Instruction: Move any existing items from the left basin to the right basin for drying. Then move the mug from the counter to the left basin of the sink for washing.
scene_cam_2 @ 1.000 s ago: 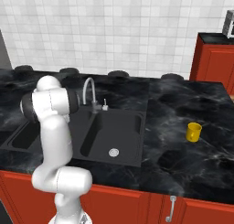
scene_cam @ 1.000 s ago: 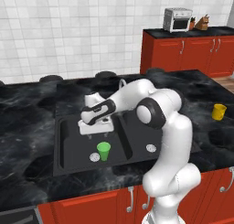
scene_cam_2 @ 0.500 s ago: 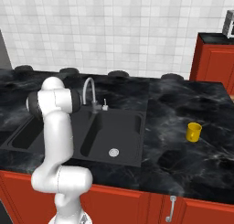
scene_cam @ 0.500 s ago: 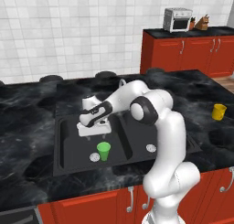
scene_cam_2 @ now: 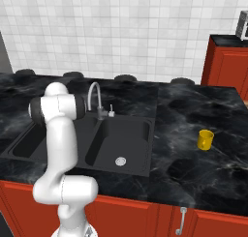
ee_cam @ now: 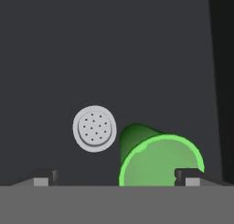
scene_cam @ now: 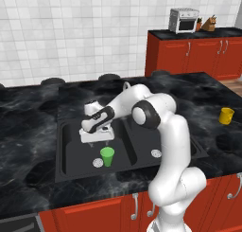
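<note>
Counter is glossy black marble-look w/ white veins around the sink, whose matt black basins hold a smooth bright-green plastic-looking cup beside a silver metal drain, w/ shiny metal faucet behind the sink, glossy red cabinets below.

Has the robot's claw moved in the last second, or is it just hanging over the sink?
Yes. In the left base view the open gripper has slid left and lower, closing in above the small bright green cup, which stands beside the round silver drain.
</note>
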